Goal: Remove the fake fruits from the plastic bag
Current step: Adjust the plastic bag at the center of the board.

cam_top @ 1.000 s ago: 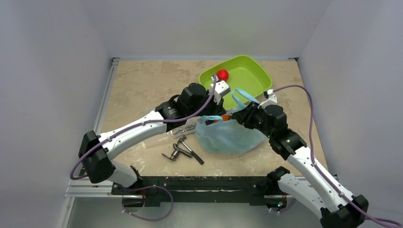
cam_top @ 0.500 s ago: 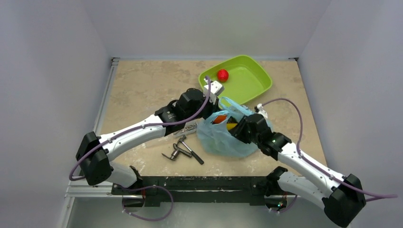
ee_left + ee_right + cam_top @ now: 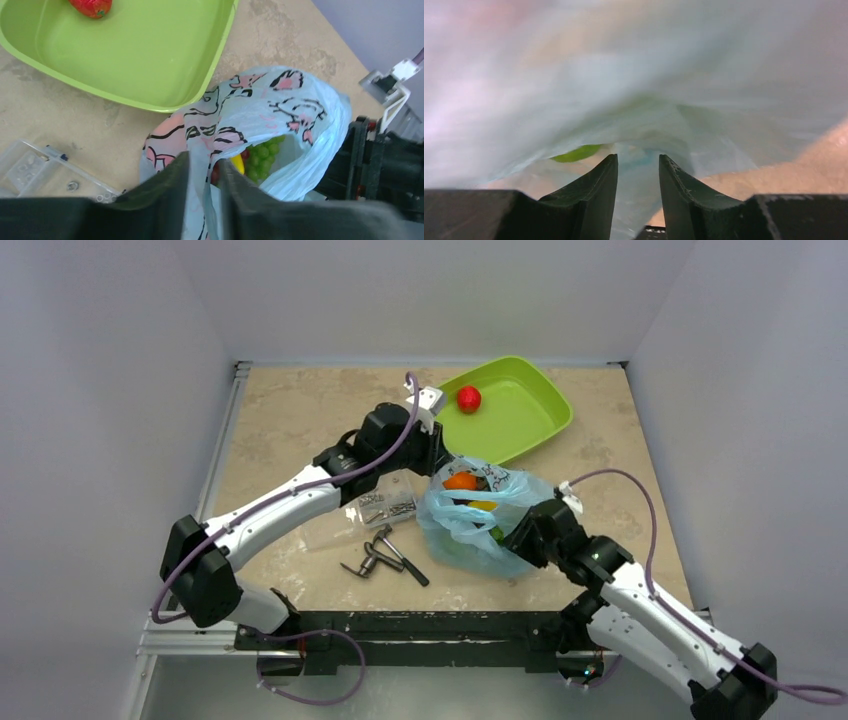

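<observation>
Drawing apart since earlier: left gripper nearly closed around plastic bag film, right gripper partly open; mouth now wider, fake fruits exposed.

Table: beige marbled top. Plastic bag lies between left gripper and right gripper. Green tray sits beyond left jaws. Clear packet of screws is just left of them. Grey metal tools are left of right jaws.
</observation>
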### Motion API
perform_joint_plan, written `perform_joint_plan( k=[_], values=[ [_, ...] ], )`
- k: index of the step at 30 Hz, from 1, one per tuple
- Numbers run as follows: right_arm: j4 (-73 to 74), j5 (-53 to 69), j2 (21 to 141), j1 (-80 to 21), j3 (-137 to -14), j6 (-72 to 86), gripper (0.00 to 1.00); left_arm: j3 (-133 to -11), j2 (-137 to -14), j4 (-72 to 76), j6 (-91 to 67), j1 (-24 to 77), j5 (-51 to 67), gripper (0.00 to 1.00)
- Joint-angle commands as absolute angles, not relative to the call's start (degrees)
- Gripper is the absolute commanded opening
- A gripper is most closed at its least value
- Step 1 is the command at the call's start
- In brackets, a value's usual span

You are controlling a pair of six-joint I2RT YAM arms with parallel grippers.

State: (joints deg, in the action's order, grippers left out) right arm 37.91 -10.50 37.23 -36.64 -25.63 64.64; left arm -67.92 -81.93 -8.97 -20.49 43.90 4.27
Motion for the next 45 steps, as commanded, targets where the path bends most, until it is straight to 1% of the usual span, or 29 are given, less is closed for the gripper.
perform_joint_plan(
  k=[1,4,6,7,8,10,13,16,19,21,22,25,27,28,31,33,35,39,42,43,44,45],
  values=[
    [33.14,-9.31,44.80,-36.80,-36.38,54.04,0.37,-75.46,-83.31,-16.50,-18.74,44.03,6.90,0.36],
    [29.06,-5.84,45.55,-36.84,-37.51,51.83,0.39,-78.43,-81.97,-20.82,-13.78,44.02,6.94,0.63],
    [26.79,-3.90,45.23,-36.90,-37.05,51.69,0.39,-79.19,-79.02,-22.48,-10.13,44.12,5.93,0.89],
    [25.27,-2.88,44.92,-36.99,-36.56,51.68,0.39,-79.53,-77.26,-23.35,-8.59,44.37,5.30,0.95],
    [23.79,-1.89,44.59,-37.12,-36.16,51.70,0.39,-79.69,-75.60,-24.06,-7.60,44.88,3.88,0.98],
    [21.76,-0.90,44.03,-37.46,-35.58,51.77,0.39,-79.36,-72.76,-24.25,-7.50,46.02,3.36,0.99],
    [19.07,-0.39,43.73,-38.23,-35.00,51.52,0.38,-77.81,-69.96,-23.73,-8.60,51.57,3.26,0.98],
    [15.41,-0.11,44.51,-39.19,-33.43,51.86,0.37,-74.78,-68.82,-20.21,-8.50,58.24,0.74,0.94],
    [11.48,1.56,46.56,-40.31,-32.01,52.65,0.36,-71.55,-69.09,-15.54,-9.97,61.49,1.10,0.85],
    [9.23,1.16,48.10,-41.52,-31.54,52.73,0.35,-70.10,-70.15,-14.11,-10.93,62.22,3.27,0.81],
    [8.69,0.91,49.30,-41.91,-31.60,52.73,0.34,-69.72,-70.98,-13.82,-11.36,62.42,4.19,0.79],
    [6.86,0.22,50.97,-42.03,-31.26,53.37,0.32,-69.17,-73.79,-16.16,-12.48,62.49,5.72,0.69],
    [6.98,-3.38,51.38,-41.99,-30.54,55.61,0.27,-67.23,-74.93,-17.98,-13.70,62.49,5.79,0.58],
    [7.27,-4.89,51.41,-41.94,-30.02,57.65,0.26,-65.48,-75.03,-18.27,-14.69,62.49,5.60,0.54],
    [10.52,-13.10,50.99,-40.05,-29.58,60.75,0.25,-56.11,-72.61,-14.68,-20.09,62.49,3.70,0.48],
    [13.51,-15.32,50.86,-35.74,-30.53,60.05,0.25,-47.69,-70.31,-11.34,-25.27,62.49,1.20,0.46],
    [14.07,-15.51,50.28,-30.14,-30.64,57.25,0.25,-42.38,-69.21,-10.01,-30.16,62.49,-2.29,0.44],
    [14.67,-14.27,51.37,-19.42,-30.98,50.42,0.27,-36.38,-70.22,-10.44,-35.45,62.41,-6.69,0.42],
    [19.11,-14.60,52.43,-17.89,-33.77,45.45,0.29,-34.49,-70.40,-12.34,-35.99,62.40,-8.38,0.42],
    [20.59,-13.17,52.09,-17.90,-34.89,42.95,0.30,-34.12,-69.93,-12.74,-35.80,62.40,-8.43,0.42],
    [21.39,-11.94,51.40,-17.95,-35.95,38.81,0.34,-33.91,-69.30,-12.88,-35.52,62.40,-8.28,0.42],
    [21.49,-8.50,50.17,-18.46,-36.60,35.76,0.35,-33.86,-68.27,-13.09,-35.07,62.40,-7.67,0.42]
  ],
)
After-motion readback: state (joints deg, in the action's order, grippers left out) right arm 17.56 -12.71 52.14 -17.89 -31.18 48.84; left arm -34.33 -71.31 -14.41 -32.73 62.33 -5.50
